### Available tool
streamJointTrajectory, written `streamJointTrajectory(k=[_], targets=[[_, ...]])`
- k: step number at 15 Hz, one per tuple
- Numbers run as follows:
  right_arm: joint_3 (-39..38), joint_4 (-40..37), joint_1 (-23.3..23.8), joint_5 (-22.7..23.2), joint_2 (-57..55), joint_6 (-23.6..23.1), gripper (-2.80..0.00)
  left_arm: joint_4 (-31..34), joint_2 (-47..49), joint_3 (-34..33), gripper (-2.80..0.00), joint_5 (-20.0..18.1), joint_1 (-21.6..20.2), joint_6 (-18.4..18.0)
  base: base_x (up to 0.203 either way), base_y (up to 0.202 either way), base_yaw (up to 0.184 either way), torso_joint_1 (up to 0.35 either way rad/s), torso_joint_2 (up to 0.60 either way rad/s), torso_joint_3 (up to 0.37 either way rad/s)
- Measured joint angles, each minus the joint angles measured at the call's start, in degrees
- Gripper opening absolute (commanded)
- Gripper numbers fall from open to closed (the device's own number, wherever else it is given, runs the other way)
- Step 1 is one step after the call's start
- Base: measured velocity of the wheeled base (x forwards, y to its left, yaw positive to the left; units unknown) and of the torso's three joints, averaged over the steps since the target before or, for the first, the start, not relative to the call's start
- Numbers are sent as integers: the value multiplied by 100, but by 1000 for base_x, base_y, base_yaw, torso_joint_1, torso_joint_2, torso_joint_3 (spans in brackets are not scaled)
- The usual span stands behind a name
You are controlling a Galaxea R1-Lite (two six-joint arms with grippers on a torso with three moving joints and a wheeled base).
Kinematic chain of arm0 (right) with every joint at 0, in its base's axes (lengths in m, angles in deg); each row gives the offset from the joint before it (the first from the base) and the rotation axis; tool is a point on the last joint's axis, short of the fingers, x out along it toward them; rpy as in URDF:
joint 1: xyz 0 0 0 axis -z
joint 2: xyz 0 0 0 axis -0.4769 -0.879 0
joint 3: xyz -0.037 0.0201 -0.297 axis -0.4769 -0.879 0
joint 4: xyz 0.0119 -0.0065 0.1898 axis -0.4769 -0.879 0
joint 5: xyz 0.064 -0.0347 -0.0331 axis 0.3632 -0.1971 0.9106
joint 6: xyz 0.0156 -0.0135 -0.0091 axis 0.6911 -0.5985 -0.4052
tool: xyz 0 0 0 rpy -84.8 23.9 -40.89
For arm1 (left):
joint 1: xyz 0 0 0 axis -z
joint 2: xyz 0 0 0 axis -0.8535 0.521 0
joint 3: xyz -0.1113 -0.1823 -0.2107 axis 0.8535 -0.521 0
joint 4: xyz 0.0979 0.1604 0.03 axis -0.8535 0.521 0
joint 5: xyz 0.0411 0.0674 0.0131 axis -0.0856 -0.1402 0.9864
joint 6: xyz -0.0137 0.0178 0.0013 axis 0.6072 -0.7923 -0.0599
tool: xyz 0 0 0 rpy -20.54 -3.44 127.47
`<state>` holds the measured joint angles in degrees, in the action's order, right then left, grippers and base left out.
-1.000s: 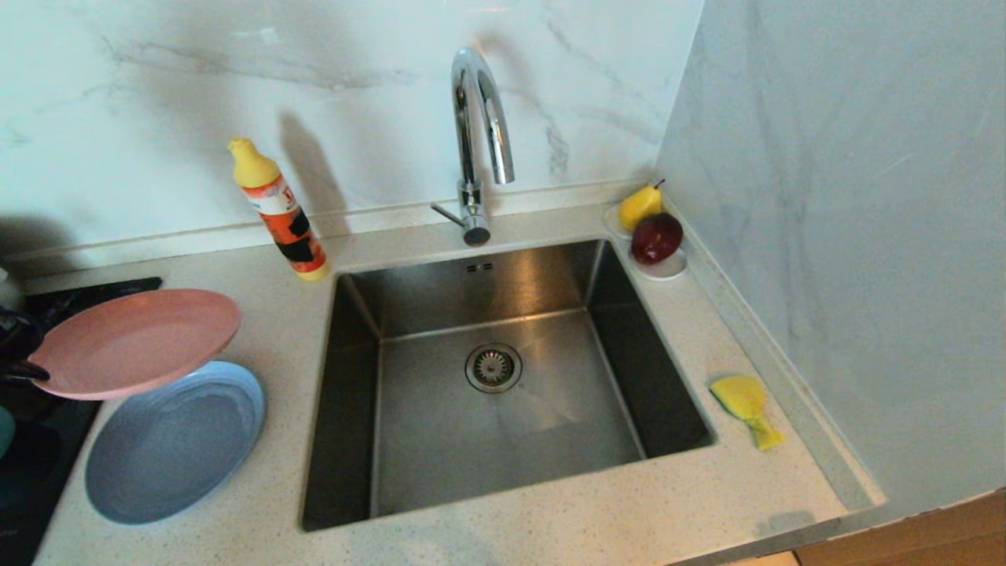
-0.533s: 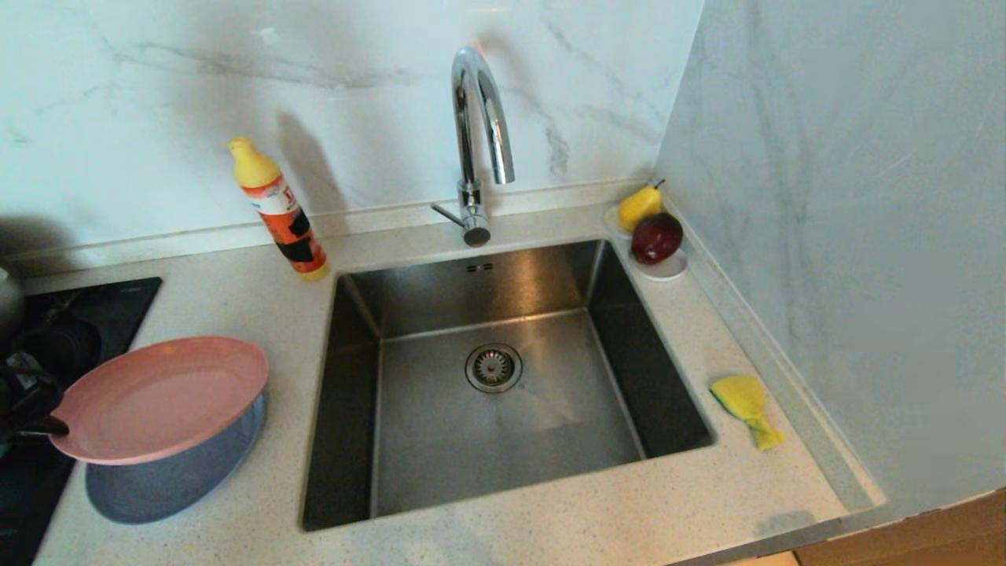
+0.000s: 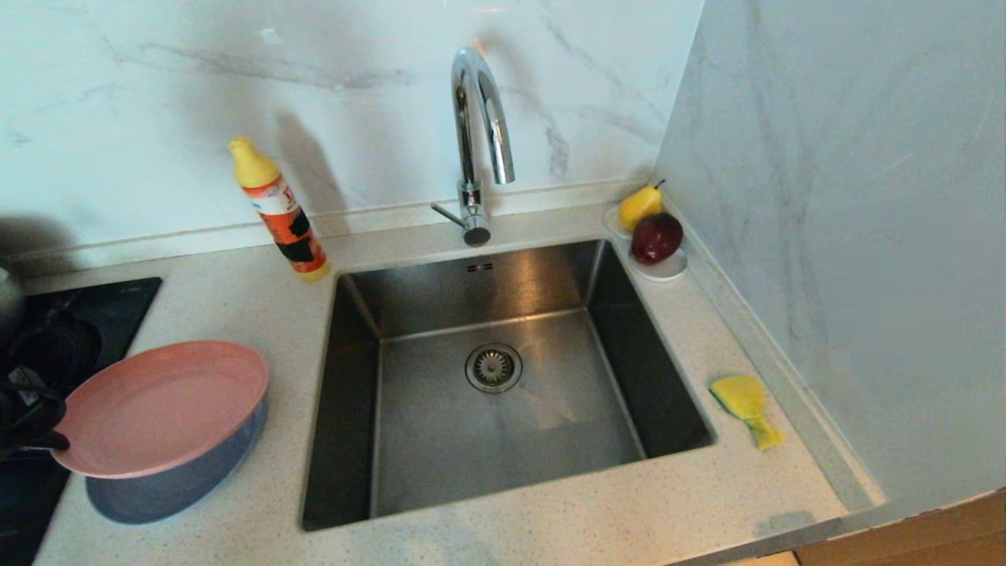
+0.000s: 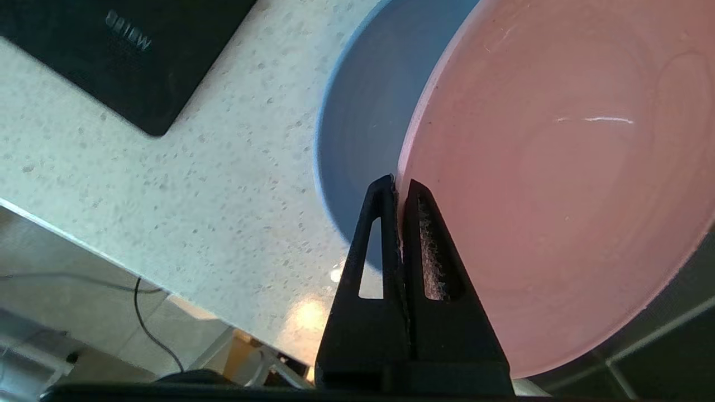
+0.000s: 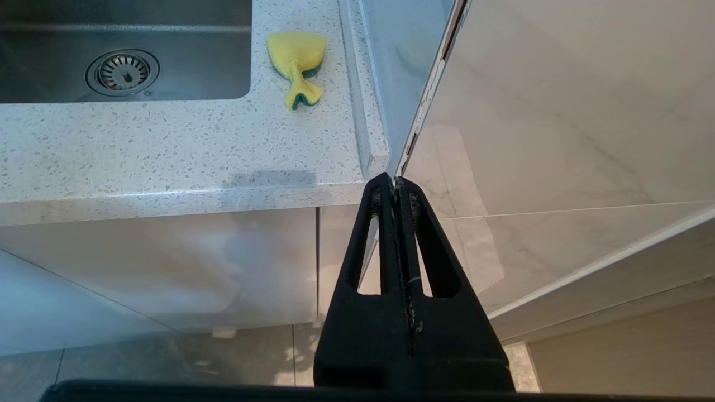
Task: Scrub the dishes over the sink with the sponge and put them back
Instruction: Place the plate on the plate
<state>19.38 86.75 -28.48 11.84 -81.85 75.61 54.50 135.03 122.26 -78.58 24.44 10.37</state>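
Note:
My left gripper (image 4: 397, 187) is shut on the rim of the pink plate (image 3: 161, 405), at the counter's left end. The pink plate (image 4: 558, 184) lies low over the light blue plate (image 3: 169, 491), which rests on the counter and shows beside it in the left wrist view as well (image 4: 363, 123). In the head view the gripper (image 3: 43, 440) sits at the plate's left edge. The yellow sponge (image 3: 745, 405) lies on the counter right of the sink (image 3: 354, 377), also seen from the right wrist (image 5: 296, 58). My right gripper (image 5: 395, 181) hangs shut and empty above counter height, just off the counter's front right corner.
A chrome tap (image 3: 479, 134) rises behind the sink. An orange detergent bottle (image 3: 279, 208) stands at the back left. A pear (image 3: 638, 206) and a dark red apple (image 3: 656, 237) sit on a white saucer (image 3: 668, 271) by the right wall. A black hob (image 3: 47, 330) lies far left.
The left gripper has carried the pink plate toward the front and down, from beside the hob to just over the blue plate, now covering most of it. The right arm has not moved.

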Motion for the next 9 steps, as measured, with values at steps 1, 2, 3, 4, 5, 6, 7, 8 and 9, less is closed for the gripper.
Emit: streamJointTrajectory(k=[1, 2, 3, 4, 5, 6, 7, 8, 9], targets=[[0, 0, 0, 0, 0, 0, -280, 1, -11, -67, -280, -2, -28, -4, 0, 0, 0, 0, 0, 0], [0, 2, 0, 0, 0, 0, -280, -1, -26, -161, -280, -17, -82, 4, 0, 0, 0, 0, 0, 0], [0, 4, 0, 0, 0, 2, -280, -4, -50, -261, -280, -26, -135, 4, 0, 0, 0, 0, 0, 0], [0, 2, 0, 0, 0, 1, -280, -1, -91, -342, -280, -28, -185, -3, 0, 0, 0, 0, 0, 0], [0, 2, 0, 0, 0, 2, -280, 0, -132, -388, -280, -25, -232, -20, 0, 0, 0, 0, 0, 0], [0, 2, 0, 0, 0, 0, -280, -1, -156, -413, -280, -24, -271, -40, 0, 0, 0, 0, 0, 0], [0, 0, 0, 0, 0, 0, -280, -1, -180, -462, -280, -20, -306, -50, 0, 0, 0, 0, 0, 0], [0, 2, 0, 1, 0, 0, -280, -4, -197, -529, -280, -17, -329, -62, 0, 0, 0, 0, 0, 0], [0, 2, 0, 1, 0, 0, -280, -34, -209, -603, -280, -19, -338, -113, 0, 0, 0, 0, 0, 0]])
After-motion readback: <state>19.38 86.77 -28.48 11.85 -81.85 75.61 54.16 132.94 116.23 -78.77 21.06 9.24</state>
